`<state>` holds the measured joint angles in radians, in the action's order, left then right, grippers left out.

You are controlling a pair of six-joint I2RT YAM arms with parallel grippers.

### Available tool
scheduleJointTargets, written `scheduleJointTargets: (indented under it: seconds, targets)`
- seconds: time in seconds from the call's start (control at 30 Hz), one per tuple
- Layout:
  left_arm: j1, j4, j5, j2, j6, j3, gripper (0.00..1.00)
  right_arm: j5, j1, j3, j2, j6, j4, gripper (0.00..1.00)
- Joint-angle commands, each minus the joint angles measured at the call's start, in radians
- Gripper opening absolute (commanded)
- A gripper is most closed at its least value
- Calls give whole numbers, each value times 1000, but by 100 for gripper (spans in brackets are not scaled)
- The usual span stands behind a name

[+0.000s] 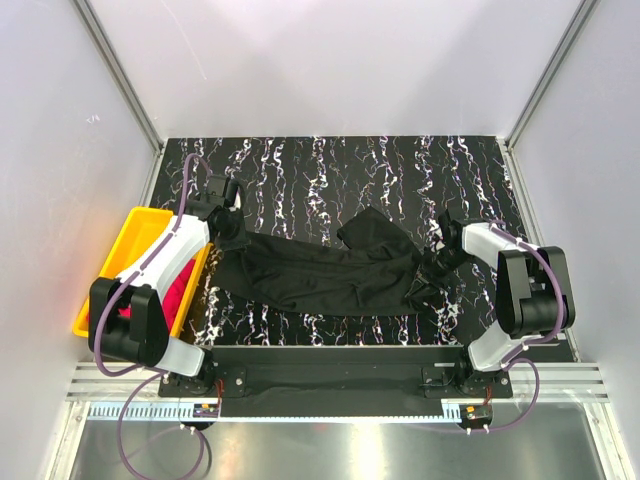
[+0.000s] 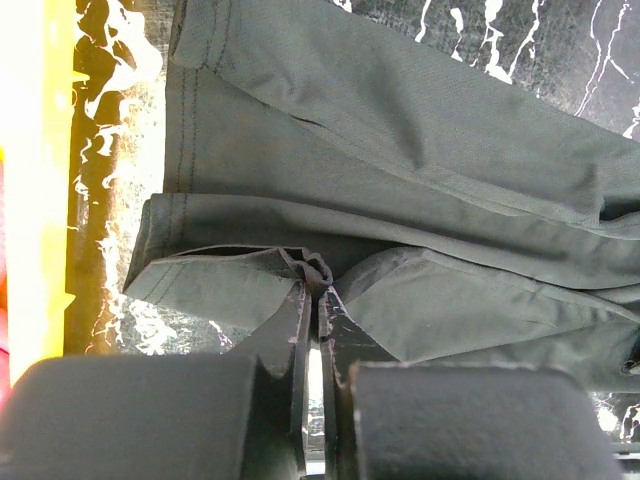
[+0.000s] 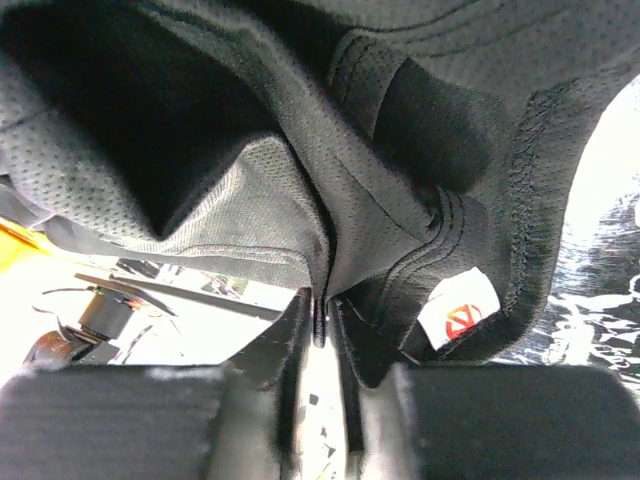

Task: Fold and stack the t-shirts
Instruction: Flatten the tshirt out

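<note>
The black t-shirt lies stretched left to right across the marbled table, with a flap sticking up at the back. My left gripper is shut on its left end; the left wrist view shows the jaws pinching a bunched hem of the shirt. My right gripper is starting to open on its right end; the right wrist view shows the jaws around a fold of the shirt near a white label, lifted off the table. The pink t-shirt lies in the tray, mostly hidden by my left arm.
A yellow plastic tray stands at the table's left edge under my left arm; its rim shows in the left wrist view. White walls close in the back and both sides. The black marbled tabletop stretches behind the shirt.
</note>
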<state>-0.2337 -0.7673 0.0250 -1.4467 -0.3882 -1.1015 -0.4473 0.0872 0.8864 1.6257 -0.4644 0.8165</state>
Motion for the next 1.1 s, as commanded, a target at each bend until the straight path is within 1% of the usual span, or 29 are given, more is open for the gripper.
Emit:
scheduleJointTargets:
  seconds: [0.0, 0.03, 0.07, 0.23, 0.4, 0.67, 0.73, 0.77, 0.8, 0.83, 0.87, 0.9, 0.93, 1.03, 1.07]
  targets:
    - [2, 31, -19, 31, 20, 3, 0, -24, 9, 2, -14, -5, 10, 23]
    - [2, 30, -19, 29, 22, 3, 0, -27, 8, 5, -7, -5, 12, 27]
    - [2, 29, -42, 31, 23, 3, 0, -28, 9, 5, -10, -6, 16, 28]
    - [2, 29, -31, 49, 29, 12, 0, -51, 8, -12, -67, -29, 26, 29]
    - [4, 31, -28, 51, 32, 20, 0, -60, 8, -17, -81, -39, 36, 28]
    - [2, 33, -30, 49, 28, 22, 0, -33, 8, 3, -52, -7, 41, 28]
    - [4, 34, -30, 54, 28, 20, 0, 24, 8, 25, -46, 16, 65, 29]
    - [4, 34, -28, 54, 28, 23, 0, 89, 5, 55, -41, 50, 79, 29]
    - [4, 34, -30, 54, 26, 23, 0, 129, 2, 74, -35, 72, 93, 36]
    - [4, 34, -30, 54, 26, 23, 0, 175, -3, 89, -18, 85, 117, 39]
    - [2, 34, -30, 52, 25, 23, 0, 268, -15, 121, -9, 116, 131, 40]
    - [2, 34, -34, 51, 25, 23, 0, 315, -17, 138, 6, 130, 147, 46]
    - [4, 34, -33, 52, 26, 22, 0, 347, -29, 155, 8, 119, 173, 48]
    - [4, 34, -31, 55, 26, 20, 0, 274, -35, 184, -23, 118, 176, 50]
    - [2, 34, -30, 55, 26, 22, 0, 206, -35, 186, -33, 101, 174, 50]
